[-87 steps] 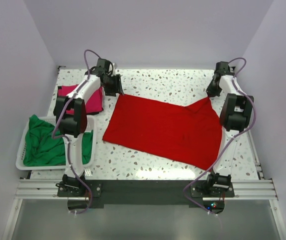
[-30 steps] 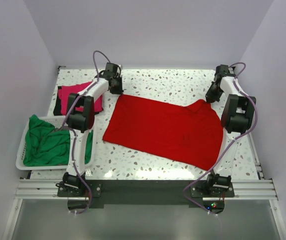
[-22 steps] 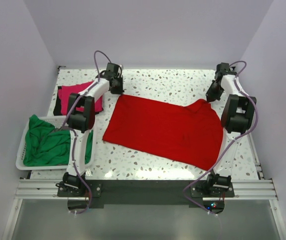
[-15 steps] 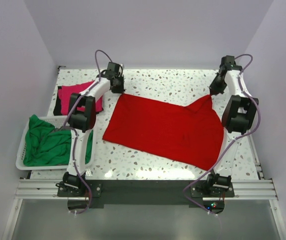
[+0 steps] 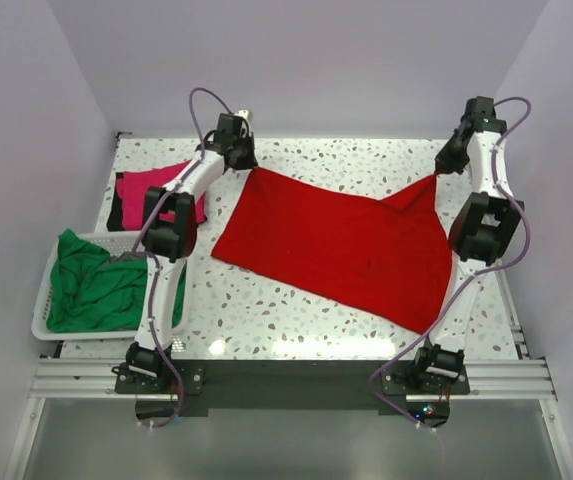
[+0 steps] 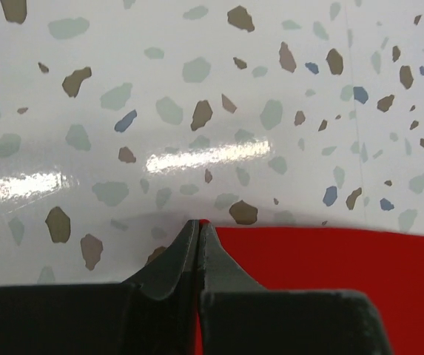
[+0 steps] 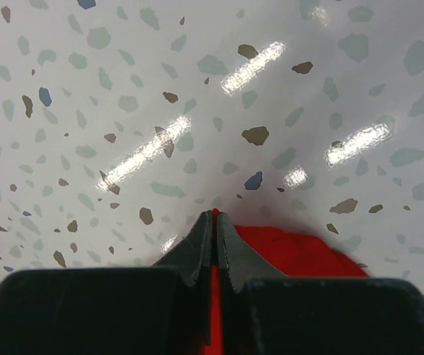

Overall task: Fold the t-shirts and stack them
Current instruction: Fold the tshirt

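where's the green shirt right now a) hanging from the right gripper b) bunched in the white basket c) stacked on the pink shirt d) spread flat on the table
b: the green shirt lies bunched inside the white basket at the table's left side, apart from the pink shirt, while the left gripper and right gripper both pinch the red shirt.

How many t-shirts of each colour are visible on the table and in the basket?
Red t-shirt: 1
Magenta-pink t-shirt: 1
Green t-shirt: 1
Total: 3
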Robot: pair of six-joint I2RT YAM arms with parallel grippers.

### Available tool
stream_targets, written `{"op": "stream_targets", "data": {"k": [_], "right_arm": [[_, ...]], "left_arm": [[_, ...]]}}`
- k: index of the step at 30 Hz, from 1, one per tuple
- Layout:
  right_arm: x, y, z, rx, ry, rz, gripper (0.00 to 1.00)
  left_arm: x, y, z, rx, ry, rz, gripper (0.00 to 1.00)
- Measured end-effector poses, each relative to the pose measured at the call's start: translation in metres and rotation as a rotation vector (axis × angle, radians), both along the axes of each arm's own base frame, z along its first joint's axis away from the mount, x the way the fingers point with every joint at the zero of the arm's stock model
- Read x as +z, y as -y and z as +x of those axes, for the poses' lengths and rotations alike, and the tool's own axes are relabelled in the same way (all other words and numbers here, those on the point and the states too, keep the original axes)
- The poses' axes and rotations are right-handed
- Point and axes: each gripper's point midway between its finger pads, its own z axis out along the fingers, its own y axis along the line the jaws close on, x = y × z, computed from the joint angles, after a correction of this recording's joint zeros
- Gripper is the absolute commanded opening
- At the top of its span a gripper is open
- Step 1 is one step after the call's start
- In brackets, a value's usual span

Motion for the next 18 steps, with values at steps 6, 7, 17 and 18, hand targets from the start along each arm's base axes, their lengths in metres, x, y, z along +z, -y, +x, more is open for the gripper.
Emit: {"op": "stream_targets", "data": {"k": [6, 7, 17, 18], "right_arm": [[0.007, 0.002, -0.006, -0.004, 0.001, 0.009, 0.0], [0.007, -0.001, -0.013, -0.002, -0.011, 0.014, 0.0], [0.061, -0.035, -0.127, 0.032, -0.08, 0.061, 0.0], [0.067, -0.038, -0.139, 0.036, -0.081, 0.06, 0.0]], "left_arm": [[0.017, 0.008, 0.003, -0.027, 0.057, -0.044, 0.0], [0.02, 0.008, 0.001, -0.033, 0.059, -0.043, 0.0], [0.023, -0.01, -0.038, -0.076, 0.039, 0.051, 0.0], [0.022, -0.014, -0.042, -0.075, 0.036, 0.07, 0.0]]}}
